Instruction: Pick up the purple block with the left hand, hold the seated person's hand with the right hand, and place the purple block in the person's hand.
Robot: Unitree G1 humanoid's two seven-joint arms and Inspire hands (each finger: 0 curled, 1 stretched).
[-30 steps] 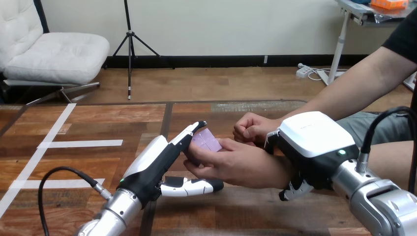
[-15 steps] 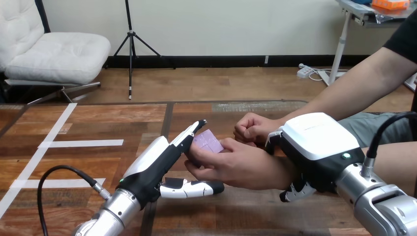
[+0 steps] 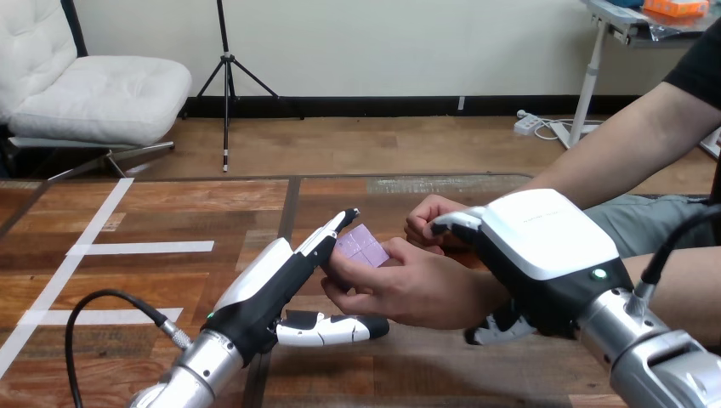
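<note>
A pale wall [image 3: 383, 42] meets the wooden floor [image 3: 374, 144] along a black skirting [image 3: 383, 106]. At the view's left, a white cushioned chair [image 3: 93, 93] — a black tripod [image 3: 225, 76] beside it. At right, a white stand [image 3: 587, 85], perhaps a power strip [image 3: 529, 121] at its foot.

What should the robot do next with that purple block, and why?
Probably draw the left hand back from the purple block. The block already sits in the person's nearer hand, which curls round it, while the left hand's straight fingers only touch its side. The handover looks done.
</note>
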